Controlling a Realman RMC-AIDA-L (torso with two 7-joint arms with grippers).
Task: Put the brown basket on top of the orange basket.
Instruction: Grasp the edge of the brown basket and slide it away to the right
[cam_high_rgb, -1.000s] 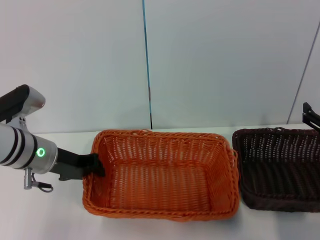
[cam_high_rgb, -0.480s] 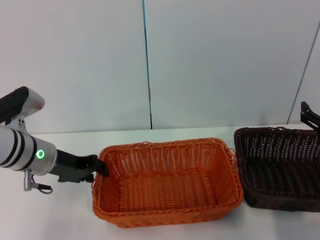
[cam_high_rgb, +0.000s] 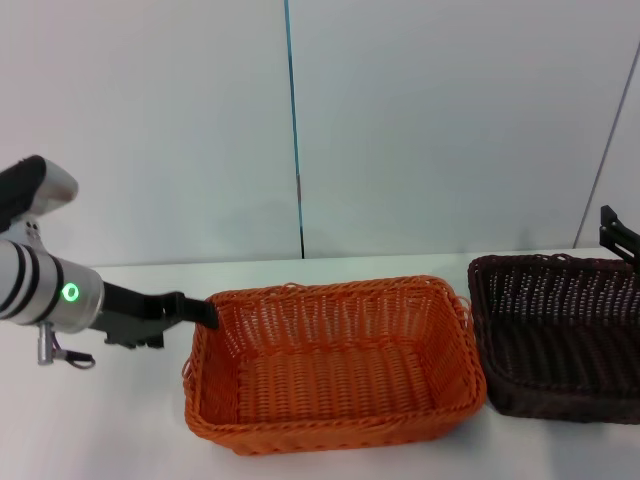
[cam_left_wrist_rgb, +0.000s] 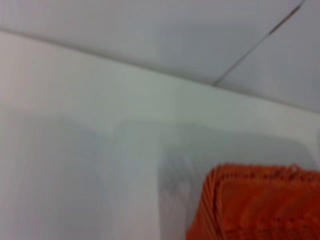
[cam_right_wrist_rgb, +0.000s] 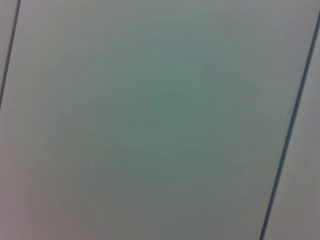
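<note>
The orange basket (cam_high_rgb: 330, 370) sits flat on the white table, near the centre in the head view. The brown basket (cam_high_rgb: 560, 340) sits on the table right beside it, at the right edge of the view, their rims almost touching. My left gripper (cam_high_rgb: 203, 312) is at the orange basket's far left corner, level with the rim; I cannot tell whether it touches it. The left wrist view shows a corner of the orange basket (cam_left_wrist_rgb: 255, 205). My right gripper (cam_high_rgb: 618, 235) shows only as a black part above the brown basket's far right end.
The white table (cam_high_rgb: 100, 420) runs from the wall to the front edge. A pale wall with a thin blue seam (cam_high_rgb: 293, 130) stands close behind both baskets. The right wrist view shows only wall.
The orange basket went from tilted and lifted at its left end to lying flat, shifted slightly right. My left arm has since drawn back to the left and a little up.
</note>
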